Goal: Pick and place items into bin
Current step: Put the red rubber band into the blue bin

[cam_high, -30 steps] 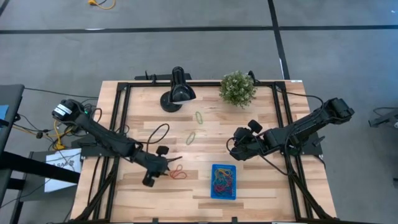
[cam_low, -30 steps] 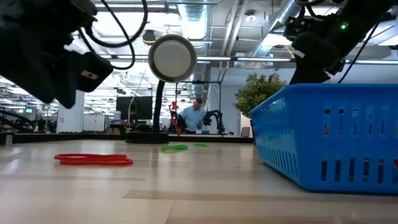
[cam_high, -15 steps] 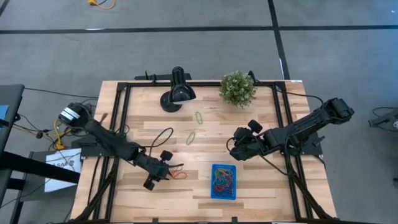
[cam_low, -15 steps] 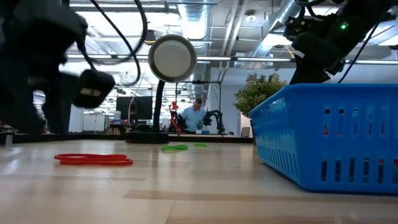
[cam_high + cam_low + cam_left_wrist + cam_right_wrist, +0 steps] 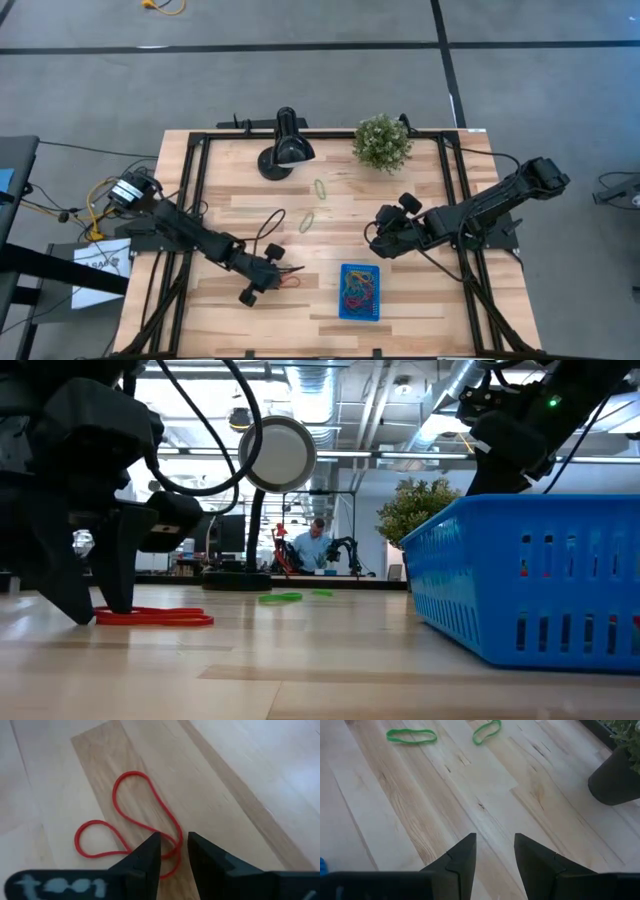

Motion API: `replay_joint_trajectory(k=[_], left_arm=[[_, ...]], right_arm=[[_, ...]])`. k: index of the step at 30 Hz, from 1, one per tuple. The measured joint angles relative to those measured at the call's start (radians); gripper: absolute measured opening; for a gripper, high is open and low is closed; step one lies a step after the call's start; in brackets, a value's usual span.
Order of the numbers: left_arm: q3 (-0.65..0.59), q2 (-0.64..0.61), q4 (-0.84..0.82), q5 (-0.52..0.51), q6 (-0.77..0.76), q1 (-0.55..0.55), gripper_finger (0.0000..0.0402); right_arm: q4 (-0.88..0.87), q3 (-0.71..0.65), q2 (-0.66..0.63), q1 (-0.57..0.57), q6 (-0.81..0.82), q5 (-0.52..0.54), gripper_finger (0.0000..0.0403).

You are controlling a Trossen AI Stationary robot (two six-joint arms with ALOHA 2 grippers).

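A red rubber band [image 5: 127,822] lies flat on the wood, twisted into two loops; the low view shows it as a flat red item [image 5: 155,617]. My left gripper [image 5: 272,276] is down at the table over the band's left end, fingers open by a narrow gap [image 5: 174,851] with the band's strands running between them. Two green bands [image 5: 321,188] [image 5: 307,222] lie farther back. The blue bin [image 5: 359,292] holds several coloured bands. My right gripper [image 5: 378,236] hovers open [image 5: 495,845] over bare wood right of the green bands. My left gripper comes from above, pointing down, with a fingertip [image 5: 115,595] on either side of the red band's crossing strands [image 5: 176,845]. The band lies flat on the table. I cannot tell whether the fingers touch it.
A black lamp [image 5: 287,148] and a green plant [image 5: 382,142] stand at the far edge. A loose black cable [image 5: 262,222] curls beside my left arm. Black frame rails [image 5: 196,190] run along the table's sides. The bin's wall [image 5: 530,580] fills the low view's right.
My left gripper has moved toward the table's right and near edges, onto the red band, and has come down until its fingertips stand at the table. The right arm has kept still.
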Motion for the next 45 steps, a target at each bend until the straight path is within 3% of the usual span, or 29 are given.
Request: replay_joint_trajectory(k=[5,11,16,25,34,39,45], left_arm=[[0.000,0.000,-0.002,-0.014,-0.022,0.000,0.0071],[0.000,0.000,-0.003,-0.040,0.035,0.024,0.0006],[0.000,-0.002,0.102,-0.083,0.068,0.047,0.0002],[0.221,-0.048,0.139,-0.072,0.246,0.057,0.0000],[0.497,-0.064,0.045,0.081,0.311,0.062,0.0000],[0.519,-0.060,0.056,0.081,0.242,0.070,0.0000],[0.525,0.085,0.265,0.144,0.255,0.071,0.0000]], right_arm=[[0.000,0.000,0.000,0.000,0.000,0.000,0.0129],[0.000,0.000,0.000,0.000,0.000,0.000,0.0129],[0.000,0.000,0.000,0.000,0.000,0.000,0.0129],[0.018,0.001,0.000,0.000,0.000,0.000,0.0129],[0.018,0.001,0.000,0.000,0.000,0.000,0.0129],[0.013,0.001,0.000,0.000,0.000,0.000,0.0129],[-0.032,0.000,0.000,0.001,0.028,0.000,0.0129]])
